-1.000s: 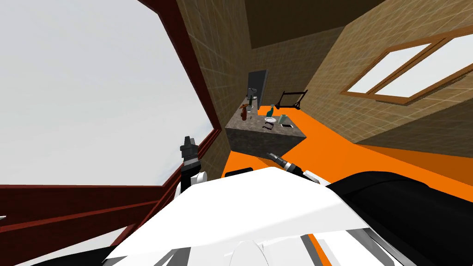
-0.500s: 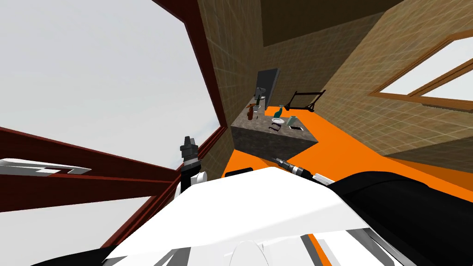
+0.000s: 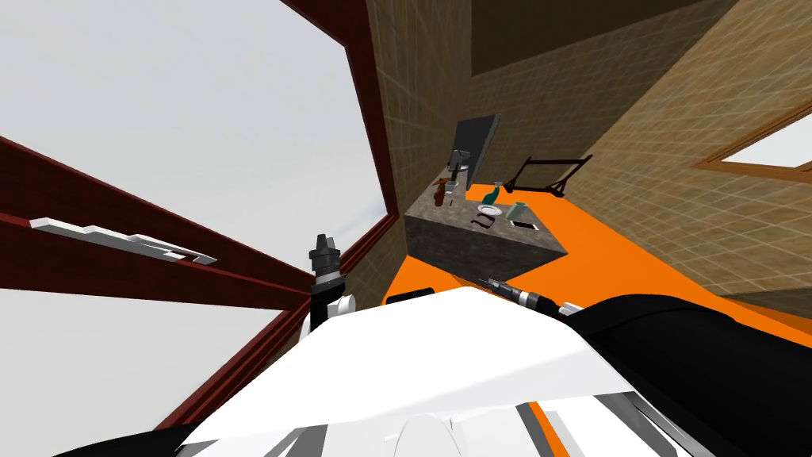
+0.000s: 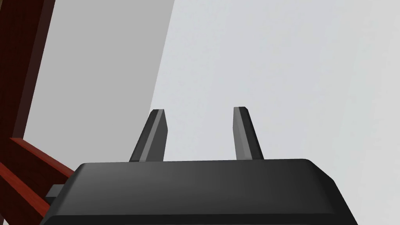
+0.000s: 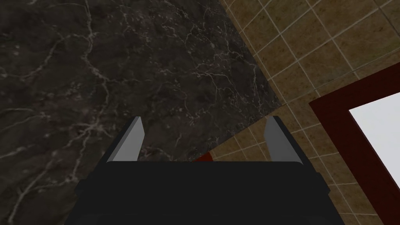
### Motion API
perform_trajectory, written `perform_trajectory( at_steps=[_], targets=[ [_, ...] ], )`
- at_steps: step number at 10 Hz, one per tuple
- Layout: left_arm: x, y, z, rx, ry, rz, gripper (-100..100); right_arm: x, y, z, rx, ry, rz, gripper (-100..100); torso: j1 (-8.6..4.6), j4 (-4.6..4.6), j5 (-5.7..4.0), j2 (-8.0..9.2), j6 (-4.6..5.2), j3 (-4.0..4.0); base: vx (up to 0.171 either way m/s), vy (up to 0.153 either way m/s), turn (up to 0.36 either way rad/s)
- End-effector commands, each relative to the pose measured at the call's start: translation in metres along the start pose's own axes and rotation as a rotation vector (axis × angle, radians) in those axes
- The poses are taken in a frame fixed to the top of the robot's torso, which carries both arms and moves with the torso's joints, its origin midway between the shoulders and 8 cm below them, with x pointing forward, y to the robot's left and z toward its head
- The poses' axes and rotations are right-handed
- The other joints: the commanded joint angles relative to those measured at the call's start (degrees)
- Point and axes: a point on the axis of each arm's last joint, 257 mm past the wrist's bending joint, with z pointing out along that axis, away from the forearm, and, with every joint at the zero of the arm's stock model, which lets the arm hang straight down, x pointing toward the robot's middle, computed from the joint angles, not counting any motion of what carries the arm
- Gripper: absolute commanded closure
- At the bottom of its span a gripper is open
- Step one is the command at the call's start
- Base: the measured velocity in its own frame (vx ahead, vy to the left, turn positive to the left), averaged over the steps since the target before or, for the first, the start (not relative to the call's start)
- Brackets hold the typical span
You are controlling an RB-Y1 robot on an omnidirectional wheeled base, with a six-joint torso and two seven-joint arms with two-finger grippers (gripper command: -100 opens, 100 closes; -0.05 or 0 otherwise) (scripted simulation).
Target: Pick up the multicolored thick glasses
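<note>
1. The head view shows the top of a dark stone counter (image 3: 476, 247). The glasses (image 3: 484, 221) lie near its front edge, just at 6 o'clock of a white plate (image 3: 489, 209), with a teal bottle (image 3: 492, 193) behind.
2. The right wrist view shows the counter's veined dark side close up, meeting a tan tiled wall (image 5: 312, 50).
3. The right gripper (image 5: 205, 123) has its fingers spread wide with nothing between them. In the head view the glasses lie at its 12 o'clock, well apart.
4. The left gripper (image 4: 200, 115) is at the right one's 9 o'clock, fingers apart, holding nothing.
</note>
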Motion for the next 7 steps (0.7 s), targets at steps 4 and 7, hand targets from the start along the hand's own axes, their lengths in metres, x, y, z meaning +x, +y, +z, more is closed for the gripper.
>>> perform_trajectory(
  at_steps=[4,7],
  targets=[
    [0.001,0.000,0.000,0.000,0.001,-0.001,0,0.010,-0.062,-0.051,0.137,0.126,-0.063,-100,0.03,0.00,-0.01,-0.05,-0.13,-0.02,-0.011,0.005,0.227],
    [0.001,0.000,0.000,0.000,0.002,-0.002,0,0.005,-0.104,-0.095,0.236,0.214,-0.116,-100,0.26,0.01,0.06,-0.07,-0.15,-0.02,0.008,-0.005,0.225]
  ],
)
